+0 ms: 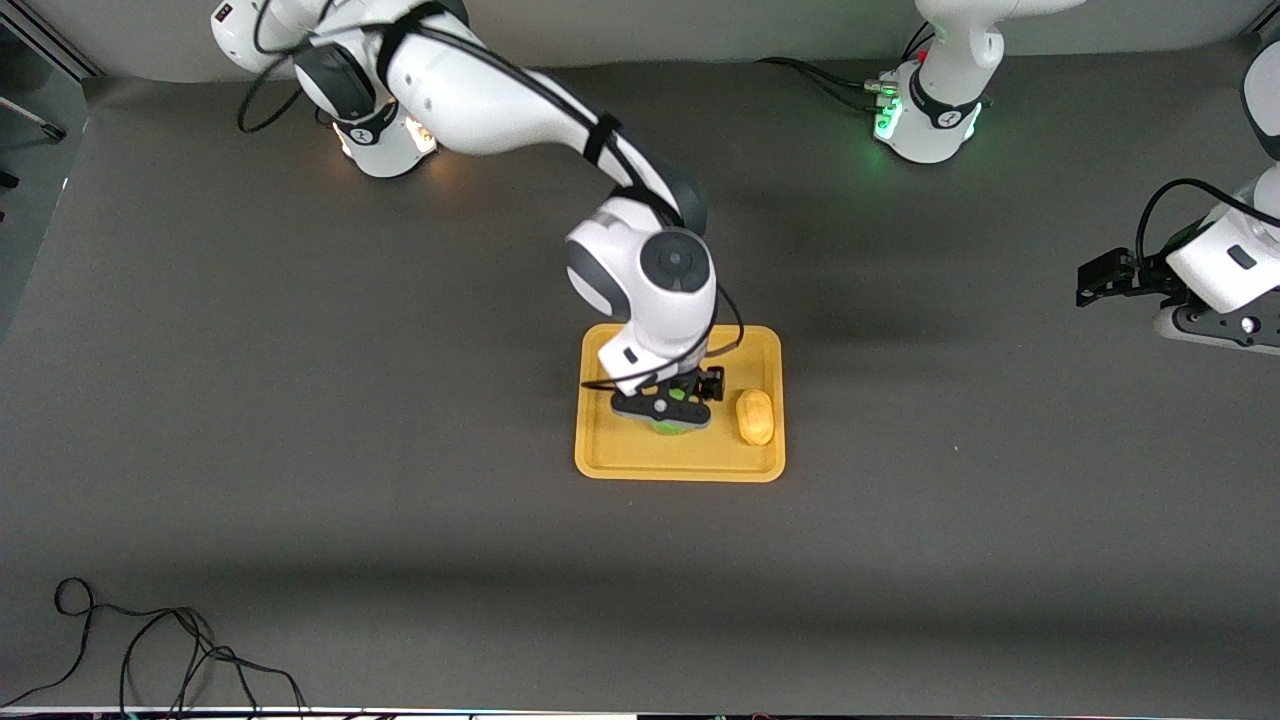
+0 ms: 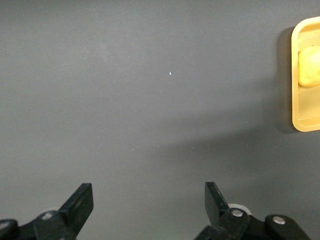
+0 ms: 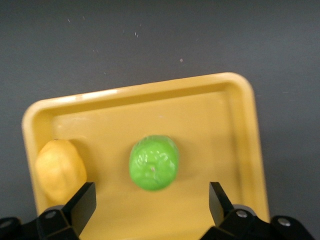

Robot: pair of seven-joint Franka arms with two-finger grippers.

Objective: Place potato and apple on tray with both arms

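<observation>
Front view: near the middle of the dark table, the yellow-orange tray is seen lying flat, with both fruits inside it. The potato is found on the tray's side toward the left arm's end of the table, and the apple is seen just beside it, near the middle of the tray and partly hidden under the right gripper. In the right wrist view the apple is shown resting on the tray floor with the two black fingers spread wide on either side, not touching it, so the apple is judged to be let go already. Both fruits look small, light and hard, with smooth rounded faces, so they are judged easy to pinch but likely to roll if bumped. If the apple is picked again, it is best taken across its round middle; the potato is best taken across its short width. Farther up, the left gripper is seen waiting over bare table at the left arm's end, well apart from the tray, and its fingers are held wide with nothing between them.
</observation>
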